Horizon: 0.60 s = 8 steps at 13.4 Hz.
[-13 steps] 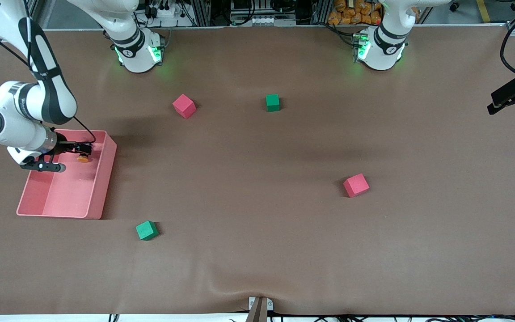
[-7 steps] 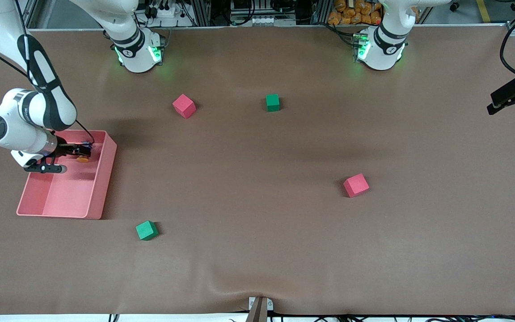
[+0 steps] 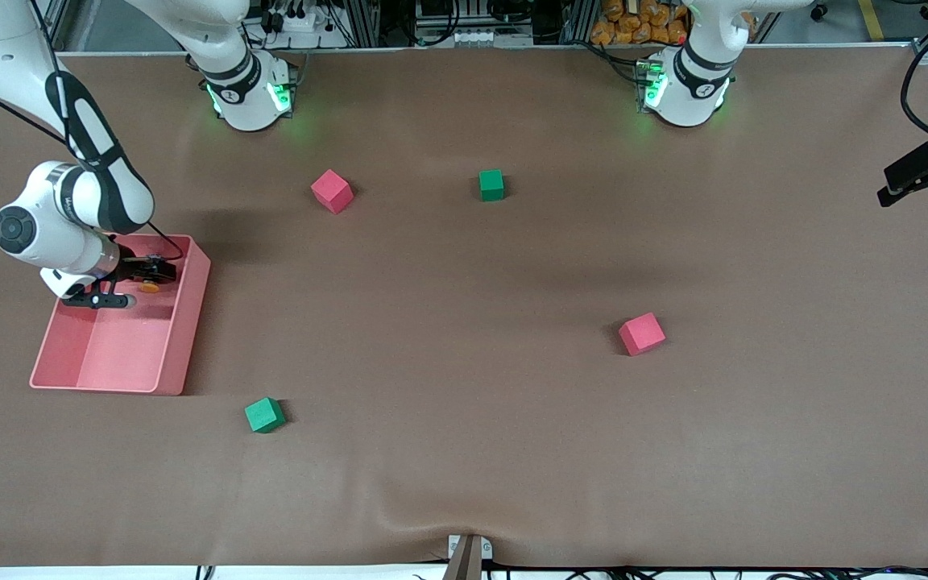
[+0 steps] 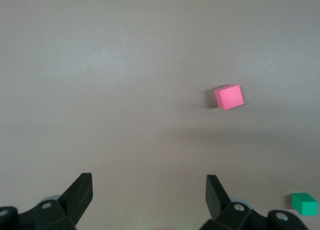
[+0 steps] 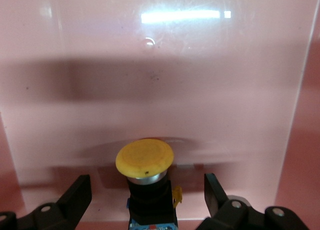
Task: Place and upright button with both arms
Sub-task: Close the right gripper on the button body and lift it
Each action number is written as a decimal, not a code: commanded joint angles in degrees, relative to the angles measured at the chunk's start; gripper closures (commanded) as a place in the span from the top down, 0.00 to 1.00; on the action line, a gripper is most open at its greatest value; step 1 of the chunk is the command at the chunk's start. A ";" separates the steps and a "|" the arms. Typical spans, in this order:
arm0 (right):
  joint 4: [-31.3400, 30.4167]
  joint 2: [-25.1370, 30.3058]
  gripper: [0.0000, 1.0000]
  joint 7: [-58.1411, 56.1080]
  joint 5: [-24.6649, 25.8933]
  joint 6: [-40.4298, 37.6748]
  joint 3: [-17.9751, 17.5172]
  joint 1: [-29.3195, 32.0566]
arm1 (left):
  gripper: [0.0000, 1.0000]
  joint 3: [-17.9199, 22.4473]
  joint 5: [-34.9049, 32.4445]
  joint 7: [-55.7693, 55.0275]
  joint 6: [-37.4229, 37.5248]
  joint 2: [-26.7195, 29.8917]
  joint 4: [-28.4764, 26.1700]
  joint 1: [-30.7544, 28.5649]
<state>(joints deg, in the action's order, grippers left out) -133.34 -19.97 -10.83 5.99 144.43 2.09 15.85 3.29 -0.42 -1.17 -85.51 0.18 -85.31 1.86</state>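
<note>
The button point(image 3: 150, 286) has an orange cap on a black body and sits in the pink bin point(image 3: 182, 322), by the middle of the wall nearest the robots' bases. My right gripper point(image 3: 159, 269) reaches into the bin. In the right wrist view the button point(image 5: 145, 160) is between the open fingers point(image 5: 80, 190) of the right gripper point(image 5: 147, 187), with a gap on each side. I cannot tell whether it stands upright. My left gripper point(image 3: 891, 192) waits over the table's edge at the left arm's end. In the left wrist view it point(image 4: 148, 190) is open and empty.
A pink cube point(image 3: 332, 190) and a green cube point(image 3: 491, 184) lie near the bases. Another pink cube point(image 3: 641, 333) lies mid-table toward the left arm's end and shows in the left wrist view point(image 4: 229, 97). A green cube point(image 3: 264, 415) lies near the bin, closer to the front camera.
The right arm's elbow and wrist have shifted a little toward the table's middle and the bases. The button has stayed in the bin. The left arm has not moved.
</note>
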 commanded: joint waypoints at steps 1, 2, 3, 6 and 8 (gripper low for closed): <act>-1.57 0.37 1.00 -0.16 1.13 2.34 -0.68 0.93 | 1.00 -0.31 0.16 0.55 0.52 -0.26 0.67 -0.28; -1.57 0.29 1.00 -0.16 1.13 2.34 -0.68 0.85 | 1.00 -0.31 0.07 0.55 0.43 -0.26 0.67 -0.37; -1.48 0.11 1.00 -0.16 1.13 2.34 -0.68 0.85 | 1.00 -0.31 0.16 0.47 0.52 -0.26 0.67 -0.37; -1.48 0.11 0.17 -0.07 0.96 2.34 -0.77 0.93 | 1.00 -0.22 0.07 0.47 0.52 -0.26 0.67 -0.37; -1.48 0.11 0.08 -0.07 0.78 2.34 -0.68 0.93 | 1.00 -0.22 0.07 0.55 0.52 -0.26 0.67 -0.37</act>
<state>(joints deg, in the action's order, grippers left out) -133.48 -20.02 -10.80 5.98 144.54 2.01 15.85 3.26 -0.42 -1.17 -85.51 0.18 -85.31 1.86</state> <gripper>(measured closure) 0.247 0.000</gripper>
